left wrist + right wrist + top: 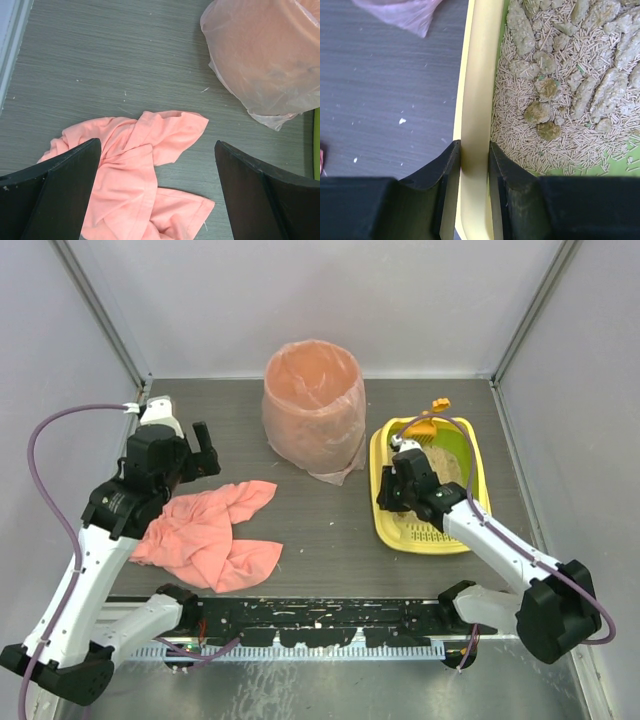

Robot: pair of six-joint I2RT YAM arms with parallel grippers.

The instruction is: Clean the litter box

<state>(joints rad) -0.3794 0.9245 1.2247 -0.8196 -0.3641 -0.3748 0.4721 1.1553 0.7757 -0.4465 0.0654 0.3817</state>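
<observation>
Left gripper (203,448), left of the top view: fingers wide apart, holding nothing, hanging over the pink cloth (210,530). The cloth is thin soft knit, crumpled and folded flat on the dark wood-grain table (320,530).

Risk: low here. If that arm drops, the cloth could snag on a finger and drag.

Upper centre: pink-lined bin (313,405), tall and round, with a filmy, wrinkled plastic liner and loose liner tails at the base. It looks light. If the tray is poured against it, it may tip or slide, and the liner mouth could fold shut.

Right of centre: litter box (430,545), lying lengthwise on the table just right of the bin. It is a shallow yellow tray of smooth hard plastic with rounded corners, lime green inside, and a slotted grate (425,533) at the near end.

Right gripper (475,145): fingers clamped on the tray's left rim, one outside the wall and one inside.

Main risk: it is a thin-edge pinch on slick plastic, off-centre on a loaded tray. A lift could twist or slip it, spilling litter onto the table.

Inside the tray: pale stick-shaped pellets (520,135), loose and rolling, and lumpy grey-green clumps (540,112), irregular, probably crumbly.

Orange scoop (432,418): at the tray's far end, handle poking past the rim. It could fall out if the tray is tilted.
</observation>
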